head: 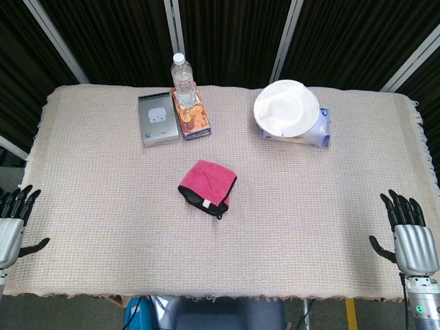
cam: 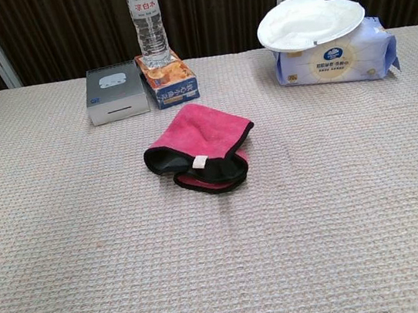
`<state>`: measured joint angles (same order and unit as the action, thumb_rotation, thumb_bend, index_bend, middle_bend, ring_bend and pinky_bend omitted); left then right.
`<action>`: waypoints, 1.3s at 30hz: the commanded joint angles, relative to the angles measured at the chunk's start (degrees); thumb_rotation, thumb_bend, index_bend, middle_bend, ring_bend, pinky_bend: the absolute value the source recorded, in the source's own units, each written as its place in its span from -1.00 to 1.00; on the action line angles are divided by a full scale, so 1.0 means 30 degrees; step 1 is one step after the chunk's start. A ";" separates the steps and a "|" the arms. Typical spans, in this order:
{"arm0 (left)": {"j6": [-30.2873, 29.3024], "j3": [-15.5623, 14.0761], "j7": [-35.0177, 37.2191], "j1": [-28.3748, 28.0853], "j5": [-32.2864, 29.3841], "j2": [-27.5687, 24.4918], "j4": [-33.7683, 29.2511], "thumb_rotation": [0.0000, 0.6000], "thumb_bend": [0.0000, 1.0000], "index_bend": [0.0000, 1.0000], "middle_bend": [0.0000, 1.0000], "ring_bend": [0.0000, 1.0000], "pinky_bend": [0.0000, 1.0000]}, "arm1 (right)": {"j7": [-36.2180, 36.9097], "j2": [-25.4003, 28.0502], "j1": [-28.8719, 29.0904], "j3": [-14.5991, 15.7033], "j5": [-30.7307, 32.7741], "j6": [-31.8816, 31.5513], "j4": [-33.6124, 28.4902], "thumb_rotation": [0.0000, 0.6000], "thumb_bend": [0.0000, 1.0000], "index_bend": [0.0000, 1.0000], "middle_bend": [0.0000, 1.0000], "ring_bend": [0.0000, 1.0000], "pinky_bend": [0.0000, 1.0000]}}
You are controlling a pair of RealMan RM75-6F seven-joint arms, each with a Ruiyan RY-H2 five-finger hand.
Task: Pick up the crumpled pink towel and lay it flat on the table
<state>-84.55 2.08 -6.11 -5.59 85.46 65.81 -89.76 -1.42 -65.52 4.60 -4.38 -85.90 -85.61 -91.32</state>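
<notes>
The pink towel (head: 207, 187) with black trim lies folded over and bunched near the middle of the table; the chest view shows the towel (cam: 201, 146) with a small white tag on its front edge. My left hand (head: 12, 223) hovers at the table's left front edge, fingers spread, holding nothing. At the right front edge my right hand (head: 410, 234) is likewise spread and empty. Both hands are far from the towel. Neither hand shows in the chest view.
At the back stand a grey box (head: 158, 119), an orange snack box (head: 192, 115) with a water bottle (head: 182, 74) on it, and a tissue pack (head: 309, 130) topped by a white plate (head: 286, 108). A woven cloth (head: 309, 227) covers the table.
</notes>
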 commanded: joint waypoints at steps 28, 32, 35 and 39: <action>-0.0085 0.0061 0.0140 0.0000 -0.0005 0.0003 -0.0017 1.00 -1.00 -1.00 -1.00 -1.00 -0.98 | 0.1272 -0.0520 0.0702 -0.0189 -0.1233 -0.0095 0.1329 1.00 -0.45 -1.00 -1.00 -1.00 -1.00; -0.0071 0.0122 -0.0087 -0.0003 -0.0149 0.0062 -0.0030 1.00 -1.00 -1.00 -1.00 -1.00 -0.98 | 0.1517 -0.0759 0.1680 -0.0481 -0.1897 0.0514 0.1797 1.00 -0.45 -1.00 -1.00 -1.00 -1.00; -0.0045 0.0165 -0.0227 -0.0030 -0.0217 0.0113 -0.0060 1.00 -1.00 -1.00 -1.00 -1.00 -0.98 | 0.1588 -0.0994 0.2740 -0.0802 -0.2299 0.1408 0.1603 1.00 -0.45 -1.00 -1.00 -1.00 -1.00; 0.0066 0.0212 -0.0437 -0.0083 -0.0360 0.0219 0.0028 1.00 -1.00 -1.00 -1.00 -1.00 -0.98 | 0.1346 -0.1363 0.4408 -0.1300 -0.2670 0.3039 0.0827 1.00 -0.45 -1.00 -1.00 -1.00 -1.00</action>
<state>-84.40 2.70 -7.37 -5.81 84.43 66.42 -89.72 3.05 -68.80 15.47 -7.29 -93.03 -78.82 -87.59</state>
